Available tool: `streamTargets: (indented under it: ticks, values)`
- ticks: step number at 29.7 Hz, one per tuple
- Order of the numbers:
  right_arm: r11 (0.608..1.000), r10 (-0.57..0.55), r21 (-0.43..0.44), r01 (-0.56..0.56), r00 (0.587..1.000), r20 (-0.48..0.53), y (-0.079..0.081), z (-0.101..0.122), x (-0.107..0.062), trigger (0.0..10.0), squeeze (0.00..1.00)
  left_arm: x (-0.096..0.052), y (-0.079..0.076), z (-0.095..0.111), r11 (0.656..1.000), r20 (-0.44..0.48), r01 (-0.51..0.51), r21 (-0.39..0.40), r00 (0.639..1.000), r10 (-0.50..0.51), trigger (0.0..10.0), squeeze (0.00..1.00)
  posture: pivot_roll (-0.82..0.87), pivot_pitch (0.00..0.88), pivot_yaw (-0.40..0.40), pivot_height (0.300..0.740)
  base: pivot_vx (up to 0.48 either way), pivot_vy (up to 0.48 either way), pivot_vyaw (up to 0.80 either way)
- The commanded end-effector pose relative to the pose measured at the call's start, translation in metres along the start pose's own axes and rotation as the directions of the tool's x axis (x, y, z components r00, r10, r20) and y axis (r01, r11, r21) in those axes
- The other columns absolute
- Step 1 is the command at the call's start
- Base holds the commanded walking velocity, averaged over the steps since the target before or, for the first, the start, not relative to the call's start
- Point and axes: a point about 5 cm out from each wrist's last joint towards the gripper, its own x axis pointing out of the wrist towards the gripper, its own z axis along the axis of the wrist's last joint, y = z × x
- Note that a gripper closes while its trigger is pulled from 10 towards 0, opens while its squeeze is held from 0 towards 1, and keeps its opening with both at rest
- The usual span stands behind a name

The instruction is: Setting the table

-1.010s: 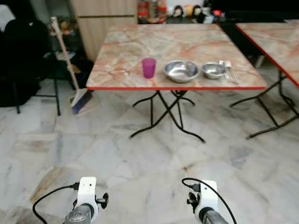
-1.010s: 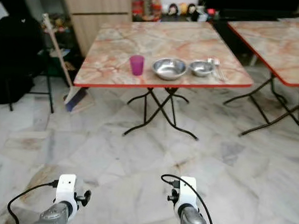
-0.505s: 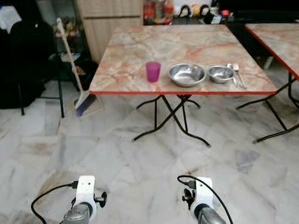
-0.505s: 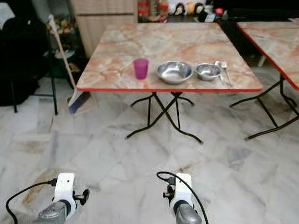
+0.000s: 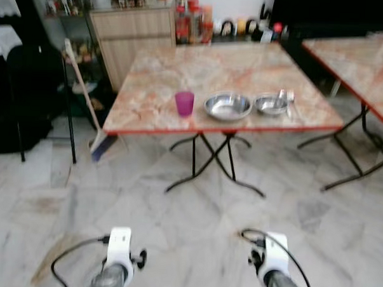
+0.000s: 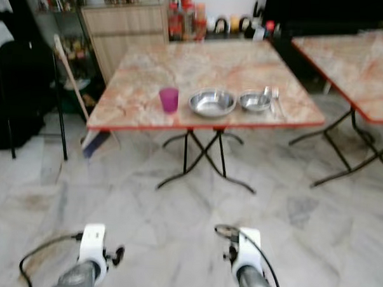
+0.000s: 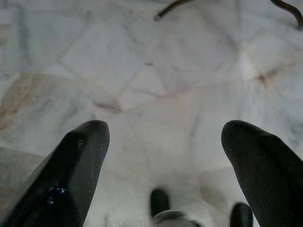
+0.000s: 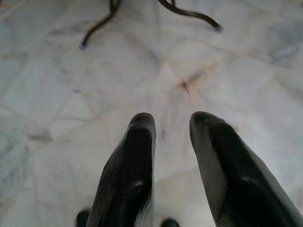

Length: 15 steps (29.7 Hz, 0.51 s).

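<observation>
Judging from how things lie, the setting of the table is at its start: the robot stands well apart from the folding table [image 5: 226, 75], and nothing is held. On the near part of the marble-patterned top, which has a red edge, stand in a row a purple cup [image 5: 184, 103], a large steel bowl [image 5: 227, 106], a small steel bowl [image 5: 271, 104] and, just beside it, the cutlery [image 5: 287, 100], too blurred to tell fork from spoon. All of them are crowded together at one side, so what is left is probably to walk closer and arrange them as a place. The left gripper [image 7: 165, 165] hangs low over the floor [image 5: 195, 213] with its two black fingers spread wide and nothing between them. The right gripper [image 8: 173, 156] also hangs low, its fingers close together with only a narrow gap, empty. The bowls are round and shiny, the cup looks like translucent plastic, and the floor is pale polished marble with grey veins. The table has thin crossed black legs. A broom [image 5: 91, 114] leans near it.
</observation>
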Motion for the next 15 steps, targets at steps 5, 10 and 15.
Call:
streamTargets:
  ticks: [5, 10, 15]
  values:
    - [0.999, 0.034, 0.003, -0.034, 0.999, 0.01, 0.0134, 0.0033, 0.0018, 10.0, 0.0, -0.0007, 0.0107, 0.0009, 1.0, 0.002, -0.025, 0.009, 1.0, 0.025, 10.0, 0.0, 0.03, 0.0, 0.037, 0.74, 0.353, 0.0, 0.0]
    - [0.999, 0.034, 0.003, -0.034, 0.999, 0.009, 0.0132, 0.0026, 0.0016, 10.0, 0.0, -0.0007, 0.0106, 0.0011, 1.0, 0.003, -0.023, 0.008, 1.0, 0.023, 10.0, 0.0, 0.03, 0.0, 0.041, 0.74, 0.371, 0.0, 0.0]
    - [0.999, 0.031, 0.007, -0.031, 0.999, 0.006, 0.0129, 0.0009, 0.0012, 10.0, 0.0, -0.0008, 0.0111, 0.0008, 1.0, 0.002, -0.021, 0.01, 1.0, 0.021, 10.0, 0.0, 0.03, 0.0, 0.045, 0.74, 0.374, 0.0, 0.0]
